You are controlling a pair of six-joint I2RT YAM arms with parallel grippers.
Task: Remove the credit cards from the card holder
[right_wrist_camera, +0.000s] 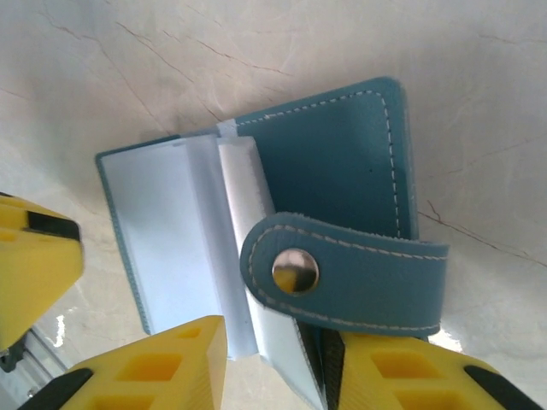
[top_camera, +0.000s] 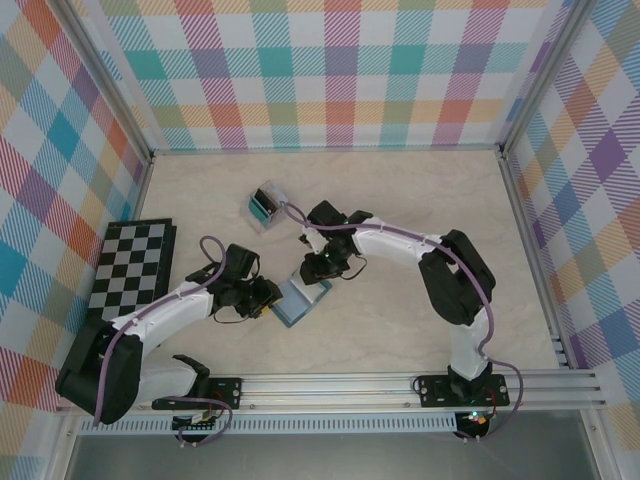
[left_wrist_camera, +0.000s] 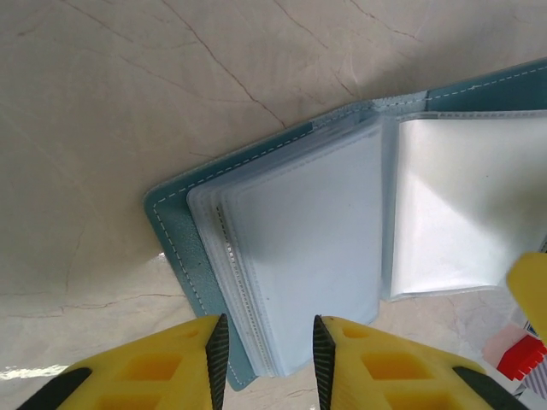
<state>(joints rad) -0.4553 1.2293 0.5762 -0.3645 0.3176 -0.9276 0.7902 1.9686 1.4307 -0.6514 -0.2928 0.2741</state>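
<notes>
**benchrat:** Top cam first. The flat slate-teal folding card holder [top_camera: 300, 299] lies opened up on the pale marble-look surface [top_camera: 420, 200], front-middle, right between the two arms. The left end effector [top_camera: 270, 304] is at its left edge and the right end effector [top_camera: 316, 279] is at its far edge.

**mk_tinker:** Yep. There's a small clear plastic box [top_camera: 265, 206] behind it, apart from it, and a black-and-white checkerboard [top_camera: 135, 265] over by the left wall.

**benchrat:** Left wrist cam: the card holder [left_wrist_camera: 175, 231] is spread open, with a stack of clear plastic sleeves [left_wrist_camera: 308, 239] on the teal cover. The yellow fingers [left_wrist_camera: 363, 363] stand partly apart, with the near edge of the stack sitting between them. Pinching or just straddling? Honestly can't tell.

**mk_tinker:** Same story on the right wrist cam. There's a stitched teal panel, and the closing tab with a silver snap [right_wrist_camera: 295, 271] lies folded across it. The fingers [right_wrist_camera: 162, 367] are partly apart around a sleeve and the cover's edge. Can't tell if they're gripping either.
</notes>
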